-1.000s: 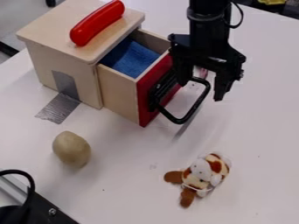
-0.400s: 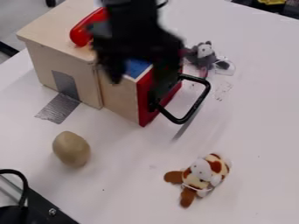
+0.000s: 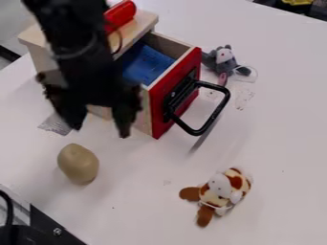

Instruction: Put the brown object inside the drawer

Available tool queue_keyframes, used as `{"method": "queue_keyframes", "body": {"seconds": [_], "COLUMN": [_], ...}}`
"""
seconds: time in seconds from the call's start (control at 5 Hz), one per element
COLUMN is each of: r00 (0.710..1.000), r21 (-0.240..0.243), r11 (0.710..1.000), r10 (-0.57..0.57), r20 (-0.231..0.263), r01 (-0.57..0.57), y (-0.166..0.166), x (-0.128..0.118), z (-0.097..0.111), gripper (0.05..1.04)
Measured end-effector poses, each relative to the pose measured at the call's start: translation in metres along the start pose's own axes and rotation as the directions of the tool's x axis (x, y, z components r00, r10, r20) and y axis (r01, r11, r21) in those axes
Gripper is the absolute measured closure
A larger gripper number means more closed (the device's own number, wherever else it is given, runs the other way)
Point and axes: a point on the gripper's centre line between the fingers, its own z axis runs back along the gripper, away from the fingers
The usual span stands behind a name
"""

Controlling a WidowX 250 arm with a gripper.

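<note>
A white desk (image 3: 147,210) carries a wooden box (image 3: 148,20), and over the box's near side hangs the black arm (image 3: 80,48). The drawer (image 3: 191,62) stands pulled out, its inside showing a blue cloth (image 3: 150,63), so it is ready to take something. The end effector (image 3: 100,123) points down with its two fingers apart and nothing between them; how high it hangs above the desk is hard to judge from this angle. A brown-and-white plush toy (image 3: 223,189) lies well apart, toward the front. The brown lump (image 3: 78,163), probably the thing to be stowed, sits on the desk near the end effector. Picking it up looks like the step in hand; next calls for centring over it, lowering around its rounded sides, then closing firmly.
</note>
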Motion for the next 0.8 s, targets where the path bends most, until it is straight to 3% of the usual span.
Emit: {"method": "queue_keyframes", "body": {"seconds": [0.4,0.6,0.8], "r00": [0.989,0.963,0.945], "r21": [0.044,0.067,0.084], "r11": [0.99,0.963,0.946], "r10": [0.139,0.266,0.32], "r20": [-0.05,-0.053,-0.063], "r01": [-0.137,-0.262,-0.314], "y": [0.028,0.04,0.044], "x": [0.002,0.001,-0.001], "z": [-0.033,-0.047,-0.053], "gripper": [0.083,0.083,0.084]}}
